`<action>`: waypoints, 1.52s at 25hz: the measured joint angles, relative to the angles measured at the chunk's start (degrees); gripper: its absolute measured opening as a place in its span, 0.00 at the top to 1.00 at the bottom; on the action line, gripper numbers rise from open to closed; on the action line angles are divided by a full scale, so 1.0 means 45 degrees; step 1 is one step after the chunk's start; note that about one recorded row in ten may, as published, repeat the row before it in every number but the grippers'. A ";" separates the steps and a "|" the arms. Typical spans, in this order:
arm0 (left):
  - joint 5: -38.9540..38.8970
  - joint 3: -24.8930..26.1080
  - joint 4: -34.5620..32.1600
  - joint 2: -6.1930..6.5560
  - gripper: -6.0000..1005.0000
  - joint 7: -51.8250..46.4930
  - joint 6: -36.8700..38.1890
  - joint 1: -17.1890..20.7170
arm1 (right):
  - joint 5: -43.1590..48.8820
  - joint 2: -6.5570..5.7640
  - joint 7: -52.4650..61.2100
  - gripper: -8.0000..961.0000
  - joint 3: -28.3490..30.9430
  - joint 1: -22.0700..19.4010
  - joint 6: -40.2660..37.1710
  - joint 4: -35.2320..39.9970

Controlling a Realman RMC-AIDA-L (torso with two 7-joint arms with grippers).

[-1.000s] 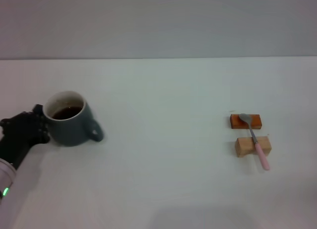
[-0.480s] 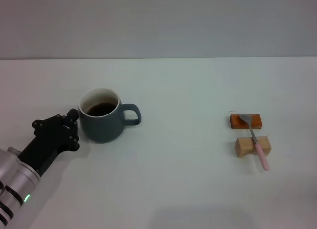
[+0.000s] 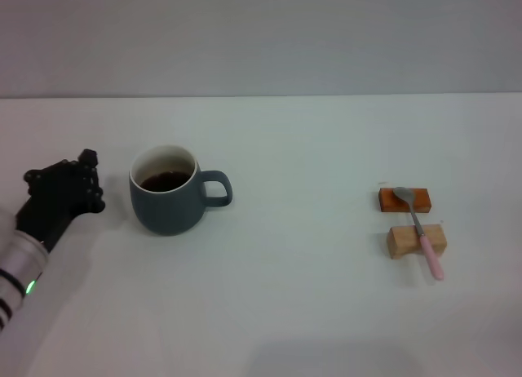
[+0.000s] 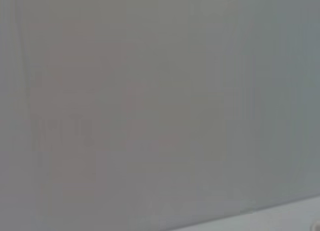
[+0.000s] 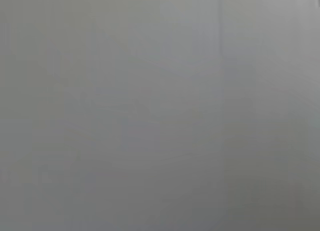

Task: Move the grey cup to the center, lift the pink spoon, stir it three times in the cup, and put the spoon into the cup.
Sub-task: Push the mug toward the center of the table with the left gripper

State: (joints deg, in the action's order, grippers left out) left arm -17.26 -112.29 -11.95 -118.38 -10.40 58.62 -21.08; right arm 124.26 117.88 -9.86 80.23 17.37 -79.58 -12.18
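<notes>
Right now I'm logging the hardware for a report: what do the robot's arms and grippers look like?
Only the left arm shows: a silver-white cylinder with dark rings and a small green light. Its gripper is matte black and blocky with knobbly edges. No cables or markings are visible. The right arm is out of view.

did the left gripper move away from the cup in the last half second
Yes. In the head view the left gripper was touching the grey cup; now it sits back toward the robot's left with bare table between them. The cup stayed put.
</notes>
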 joint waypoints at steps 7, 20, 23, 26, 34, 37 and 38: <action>0.0098 -0.0298 -0.0034 -0.0135 1.00 0.0185 -0.1203 -0.0602 | 0.0004 -0.0043 0.0411 0.28 0.0004 -0.0134 -0.0115 -0.0002; 0.0875 -0.1319 -0.0105 -0.0125 1.00 -0.0032 -0.1049 -0.0512 | 0.0005 -0.0114 0.0649 0.28 -0.0032 -0.0031 -0.0015 0.0094; 0.1096 -0.1570 -0.0150 -0.0136 1.00 -0.0226 -0.0688 -0.0343 | 0.0005 -0.0122 0.0649 0.28 -0.0072 -0.0008 -0.0009 0.0094; 0.1128 -0.2143 -0.0456 -0.0157 1.00 -0.0507 -0.0305 -0.0011 | 0.0006 -0.0119 0.0649 0.28 -0.0097 0.0008 -0.0008 0.0057; 0.0876 -0.1510 -0.0847 -0.0110 0.99 -0.0517 -0.0384 0.0397 | 0.0011 -0.0043 0.0650 0.28 -0.0096 -0.0009 -0.0024 0.0033; 0.0867 -0.1064 -0.0816 -0.0074 0.99 -0.0518 -0.0478 0.0302 | 0.0015 -0.0031 0.0649 0.28 -0.0095 -0.0049 -0.0064 0.0032; 0.0865 -0.0648 -0.0750 -0.0055 0.99 -0.0517 -0.0667 0.0138 | 0.0017 -0.0020 0.0649 0.28 -0.0095 -0.0074 -0.0079 0.0026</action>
State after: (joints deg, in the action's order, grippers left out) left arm -13.37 -115.20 -15.33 -118.62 -12.73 55.62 -20.46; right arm 124.33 117.79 -6.94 79.80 17.03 -79.94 -12.06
